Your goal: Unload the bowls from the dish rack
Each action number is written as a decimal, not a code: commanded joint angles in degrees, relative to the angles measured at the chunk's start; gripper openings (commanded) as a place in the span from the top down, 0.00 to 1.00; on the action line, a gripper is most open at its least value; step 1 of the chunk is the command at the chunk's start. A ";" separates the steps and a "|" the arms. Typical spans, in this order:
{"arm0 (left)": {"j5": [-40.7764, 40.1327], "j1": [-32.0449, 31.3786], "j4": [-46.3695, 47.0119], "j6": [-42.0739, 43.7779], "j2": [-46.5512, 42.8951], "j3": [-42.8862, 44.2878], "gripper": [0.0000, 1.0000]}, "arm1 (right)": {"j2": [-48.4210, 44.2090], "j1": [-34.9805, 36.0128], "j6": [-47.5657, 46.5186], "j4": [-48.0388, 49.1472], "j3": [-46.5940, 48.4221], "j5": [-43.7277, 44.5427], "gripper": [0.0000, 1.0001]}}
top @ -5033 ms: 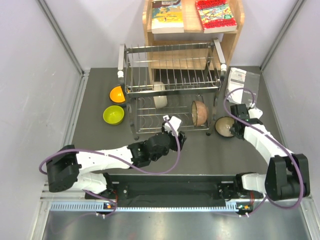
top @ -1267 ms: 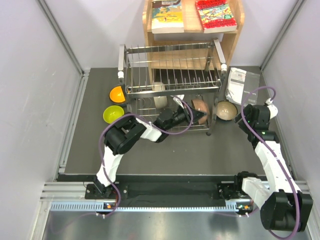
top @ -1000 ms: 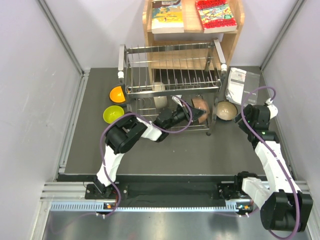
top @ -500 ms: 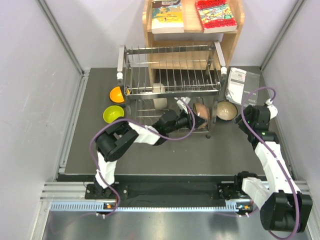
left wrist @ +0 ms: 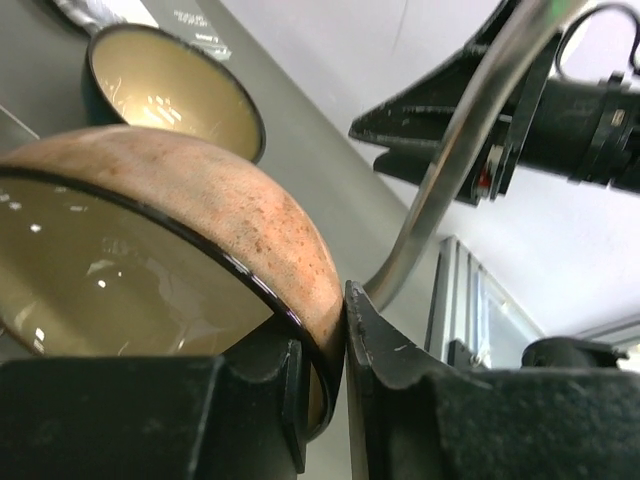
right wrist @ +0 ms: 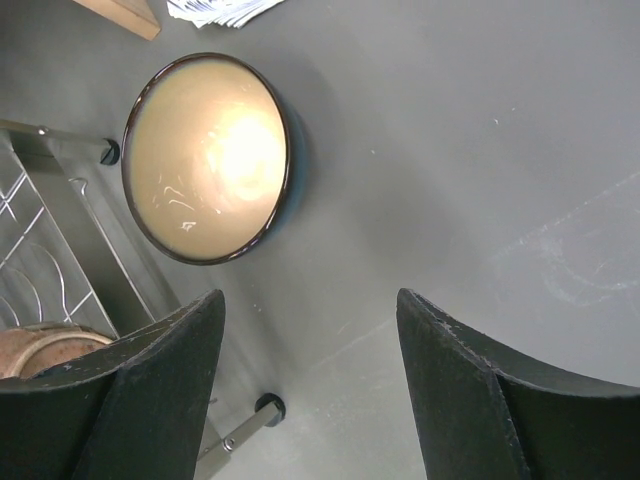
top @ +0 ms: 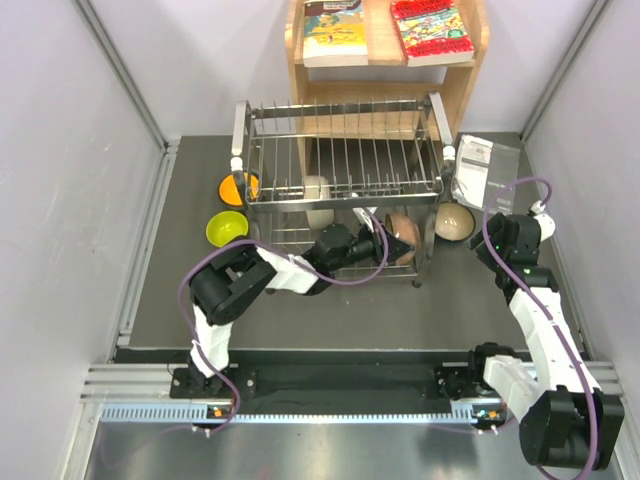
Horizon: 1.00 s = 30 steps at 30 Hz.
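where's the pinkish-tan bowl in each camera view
top external: pinkish-tan bowl in the lower tier of the dish rack, right side, pinched by the left hand
left wrist: fills the left and middle
right wrist: a sliver at the bottom left corner
shared landmark: the dark-rimmed cream bowl on the table, in all three

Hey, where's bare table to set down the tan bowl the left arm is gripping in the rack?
The widest bare table lies in front of the dish rack, toward the arm bases. A smaller patch is just nearer than the lime bowl. Right of the rack is crowded: dark-rimmed bowl, packet, right arm.
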 commanded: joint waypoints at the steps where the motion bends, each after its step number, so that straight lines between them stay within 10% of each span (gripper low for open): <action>1: -0.90 0.49 22.48 -3.28 0.96 6.38 1.00 | -1.10 -1.04 -1.22 0.92 0.99 0.43 0.30; 30: -1.08 2.24 37.44 -15.24 5.28 8.05 1.00 | 0.04 -1.31 -1.48 1.71 0.82 0.17 0.30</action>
